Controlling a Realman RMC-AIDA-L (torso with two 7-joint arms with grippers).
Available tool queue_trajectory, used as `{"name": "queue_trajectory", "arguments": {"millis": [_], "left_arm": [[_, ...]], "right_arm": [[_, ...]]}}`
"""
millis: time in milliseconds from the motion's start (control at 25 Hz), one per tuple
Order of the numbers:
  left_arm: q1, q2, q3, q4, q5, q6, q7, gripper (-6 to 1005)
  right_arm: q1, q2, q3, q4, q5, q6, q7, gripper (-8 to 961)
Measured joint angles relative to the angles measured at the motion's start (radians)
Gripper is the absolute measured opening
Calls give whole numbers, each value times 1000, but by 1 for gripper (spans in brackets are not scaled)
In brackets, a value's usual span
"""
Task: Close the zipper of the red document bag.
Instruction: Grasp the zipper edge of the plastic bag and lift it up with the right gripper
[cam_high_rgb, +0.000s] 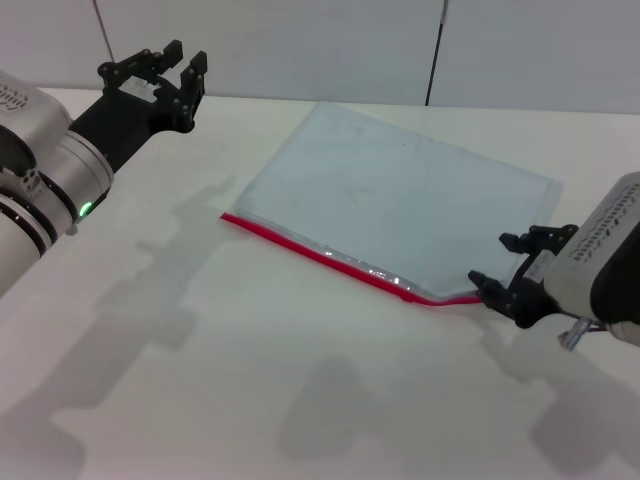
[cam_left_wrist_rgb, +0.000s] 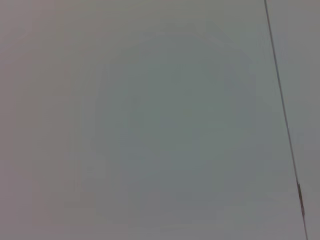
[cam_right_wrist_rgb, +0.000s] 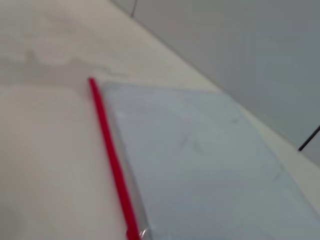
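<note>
The red document bag (cam_high_rgb: 400, 200) lies flat on the white table, a translucent pale blue-grey pouch. Its zipper (cam_high_rgb: 320, 255) is a red strip along the near long edge. In the right wrist view the zipper (cam_right_wrist_rgb: 111, 160) runs beside the bag (cam_right_wrist_rgb: 200, 170), with a small red slider (cam_right_wrist_rgb: 142, 233) near the picture's bottom edge. My right gripper (cam_high_rgb: 497, 262) stands open just beyond the zipper's right end, its lower fingertip close to the bag's corner. Well away from the bag, my left gripper (cam_high_rgb: 160, 75) hangs open above the far left of the table.
The white table (cam_high_rgb: 250, 380) stretches bare in front of the bag. A pale wall (cam_high_rgb: 330, 40) with dark vertical seams rises right behind the table's far edge. The left wrist view holds only wall (cam_left_wrist_rgb: 150, 125) and one dark seam (cam_left_wrist_rgb: 285, 115).
</note>
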Motion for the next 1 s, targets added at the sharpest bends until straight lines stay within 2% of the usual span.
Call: {"name": "queue_trajectory", "arguments": {"millis": [80,120,560,840,1000], "left_arm": [[0,0,0,0,-1,0,0,292],[0,0,0,0,-1,0,0,292],[-3,-1,-9,-1,1,0,0,292],[-3,-3,-9,-1,1,0,0,292],[-4,-3,-9,-1,2,0,0,292]], "right_arm": [[-7,24,32,-21,-2,-65,-56,510],[-9,29,37,-28,-1,-84,-71,514],[18,29,25,-17,-4,-147,-167,539],[85,29,32,76,-6,-144,-168,538],[100,30,38,94,-24,-135,-168,538]]}}
